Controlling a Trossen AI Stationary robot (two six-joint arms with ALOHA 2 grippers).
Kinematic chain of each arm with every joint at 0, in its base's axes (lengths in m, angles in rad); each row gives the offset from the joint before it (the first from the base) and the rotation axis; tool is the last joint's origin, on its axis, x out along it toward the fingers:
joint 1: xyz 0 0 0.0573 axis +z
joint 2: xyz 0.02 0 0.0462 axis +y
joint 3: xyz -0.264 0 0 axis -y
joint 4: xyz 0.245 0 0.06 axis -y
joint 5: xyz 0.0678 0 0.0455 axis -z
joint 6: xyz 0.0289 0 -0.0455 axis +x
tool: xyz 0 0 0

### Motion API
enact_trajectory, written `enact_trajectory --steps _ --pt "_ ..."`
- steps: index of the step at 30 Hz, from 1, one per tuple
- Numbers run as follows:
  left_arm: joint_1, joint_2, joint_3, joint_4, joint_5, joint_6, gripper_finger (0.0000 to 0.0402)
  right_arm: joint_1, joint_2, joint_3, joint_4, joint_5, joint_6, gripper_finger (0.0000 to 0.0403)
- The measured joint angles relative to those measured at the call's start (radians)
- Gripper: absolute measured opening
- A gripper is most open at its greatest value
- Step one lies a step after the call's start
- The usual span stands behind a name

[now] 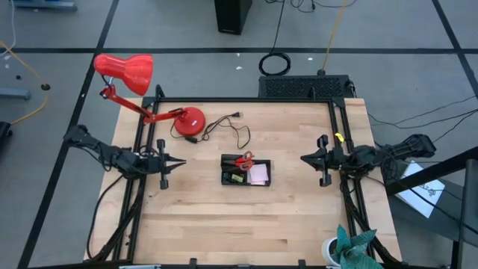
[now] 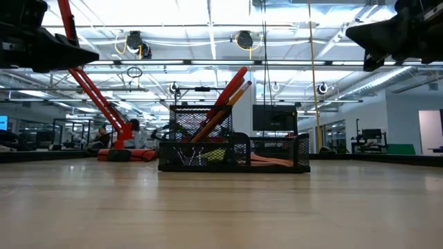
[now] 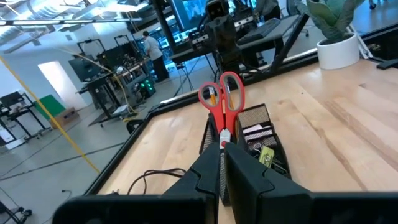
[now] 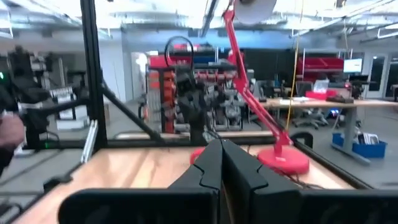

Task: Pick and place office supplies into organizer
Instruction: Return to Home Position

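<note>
Left gripper: you have it [image 1: 181,161] raised over the left side of the table [image 1: 224,224], aimed at the middle. Its fingers [image 3: 202,177] are pressed together with nothing between them.
Right gripper: it [image 1: 304,158] hangs above the wood on the right side, facing the left gripper across the middle. Its fingers [image 4: 205,168] are also closed up tight and empty.
Organizer: the black mesh organizer [image 1: 246,171] sits near the middle of the table, between the two grippers and well apart from both. The low view shows you a taller section at the end toward the left edge and a low tray toward the right edge.
Scissors: the red-handled scissors [image 1: 243,159] stand in the taller section, handles up and leaning. That section is on the organizer's far side.
Pencils: the orange pencils [image 2: 235,93] lean in that same tall section, just beside the scissors. You cannot tell how many there are.
Sticky notes: the pink sticky-note pad [image 1: 258,174] lies flat in the low compartment on the side toward the right edge.
Yellow item: the small yellow item [image 1: 235,178] rests in a low compartment on the organizer's near-left side.
Lamp: the red desk lamp [image 1: 188,121] has its base near the far edge, left of centre, and its head reaches out past the far left corner.
Cord: the black lamp cord [image 1: 228,127] curls on the wood between the lamp base and the organizer, touching neither gripper.
Plant: a potted plant [image 1: 351,246] stands at the near right corner.
</note>
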Motion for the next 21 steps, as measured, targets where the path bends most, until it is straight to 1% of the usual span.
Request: enact_trajectory --steps 2,6,9,11,15,17,20,21 --pt "-0.009 0.0 0.0 0.002 -0.009 0.0 0.003 0.0 -0.021 0.0 -0.047 0.003 -0.003 0.0" --pt "-0.018 0.0 0.0 0.002 -0.03 -0.02 0.003 -0.001 -0.063 0.0 -0.058 0.073 -0.004 0.0" --pt "-0.018 0.0 0.0 0.013 -0.033 -0.027 0.003 0.0 -0.088 0.0 -0.097 0.047 -0.01 0.0" --pt "-0.016 0.0 0.0 0.042 -0.017 -0.022 0.003 -0.003 -0.103 -0.001 -0.113 0.025 -0.013 0.0" --pt "0.0 0.0 0.0 0.087 0.063 0.008 0.003 -0.039 -0.129 -0.001 -0.115 0.014 -0.029 0.0" --pt "0.011 0.0 0.0 0.096 0.086 0.013 0.003 -0.063 -0.14 -0.001 -0.116 -0.041 -0.029 0.0" --pt "0.032 0.0 0.0 0.102 0.092 0.001 0.003 -0.096 -0.147 -0.001 -0.121 -0.171 -0.014 0.0" --pt "0.038 0.0 0.0 0.102 0.096 0.001 0.003 -0.106 -0.147 -0.001 -0.123 -0.197 -0.007 0.0"
